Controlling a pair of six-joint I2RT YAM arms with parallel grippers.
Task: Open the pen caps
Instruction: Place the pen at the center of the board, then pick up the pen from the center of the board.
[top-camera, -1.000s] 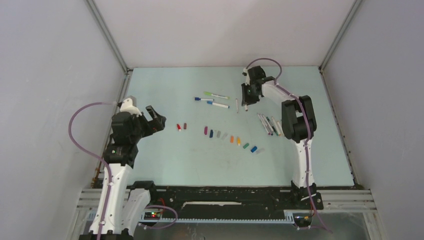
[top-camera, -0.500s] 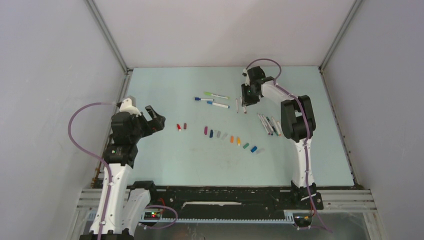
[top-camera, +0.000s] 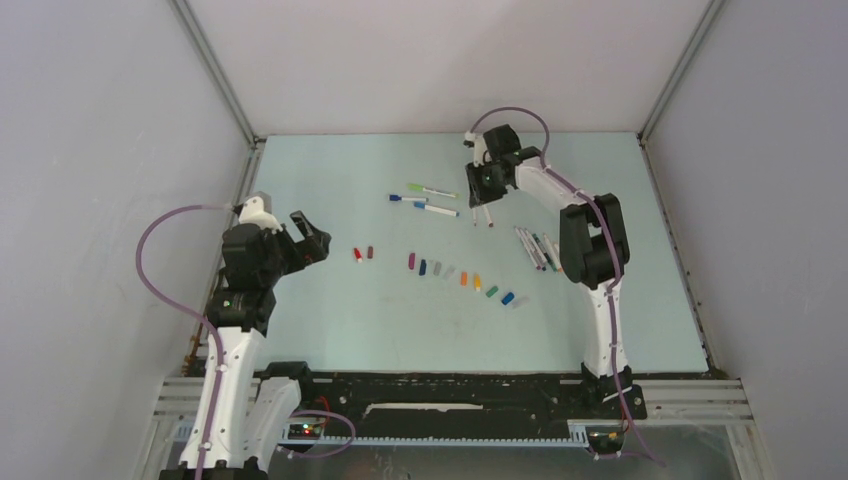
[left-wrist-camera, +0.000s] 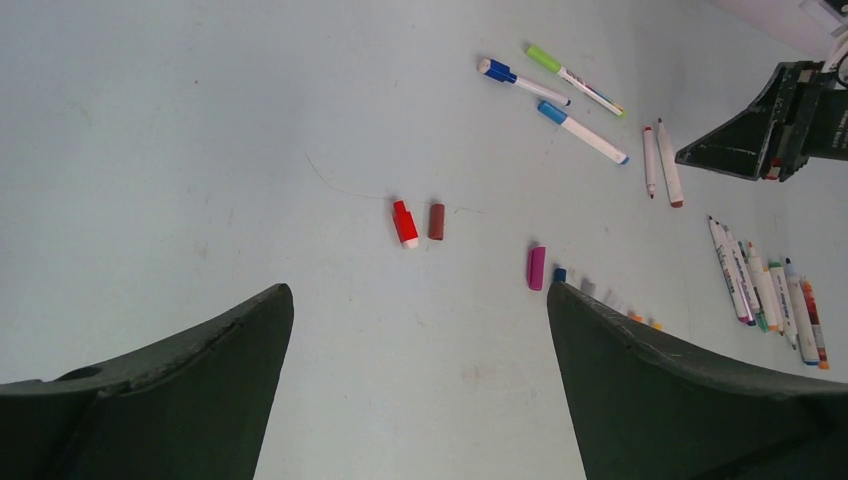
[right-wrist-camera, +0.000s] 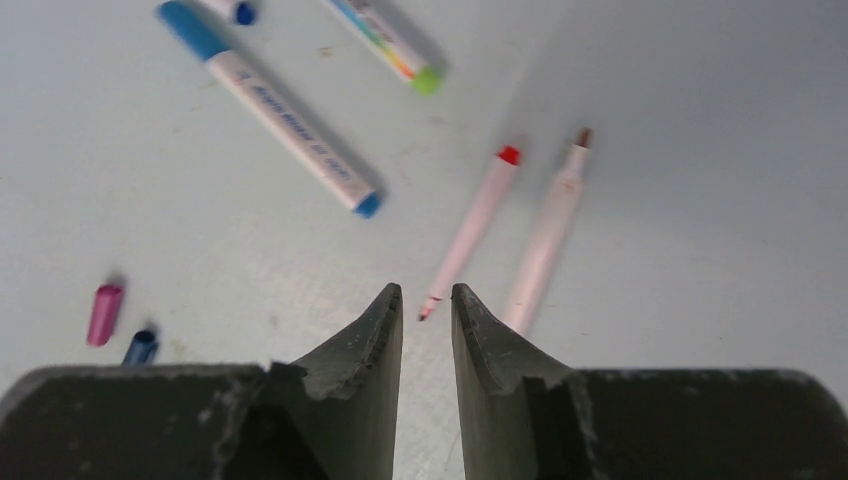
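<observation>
The left pincer hangs near the worktop's left edge, jaws spread wide and empty, with open surface between it and the row of pen caps across the middle. Since a second ago the right pincer has swung leftward at the far side, jaws a slit apart and gripping nothing, over two uncapped pens lying side by side; the left arm has not moved. Grey walls enclose the pale-blue surface, with a cluster of pens toward the right.
</observation>
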